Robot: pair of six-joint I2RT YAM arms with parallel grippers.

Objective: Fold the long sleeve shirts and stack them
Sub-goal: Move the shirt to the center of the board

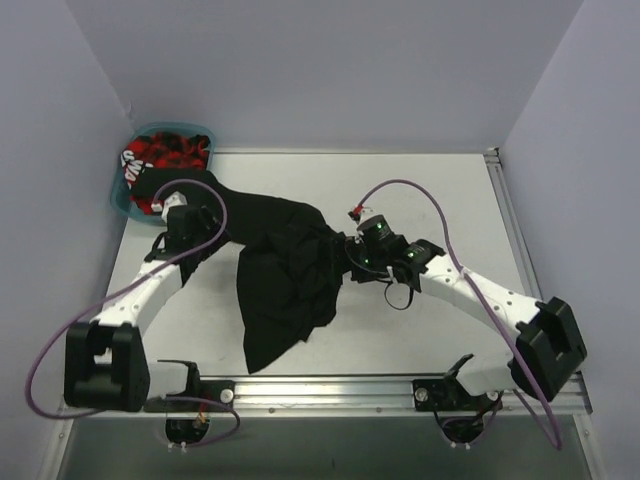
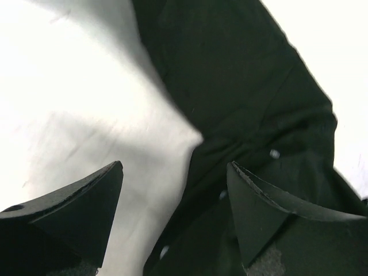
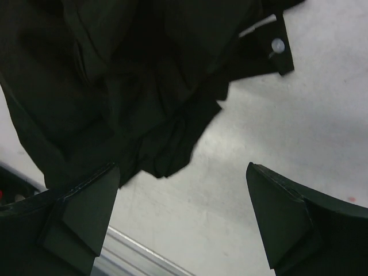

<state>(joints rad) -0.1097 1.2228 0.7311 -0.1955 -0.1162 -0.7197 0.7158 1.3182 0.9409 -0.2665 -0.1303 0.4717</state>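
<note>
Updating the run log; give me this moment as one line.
black shirt: crumpled, unfolded | left end effector: open, above shirt | right end effector: open, empty | teal basket: clothes inside

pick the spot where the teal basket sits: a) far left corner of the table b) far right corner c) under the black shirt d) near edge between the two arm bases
a: the teal basket stands at the far left corner of the table, with red and black cloth inside it.
</note>
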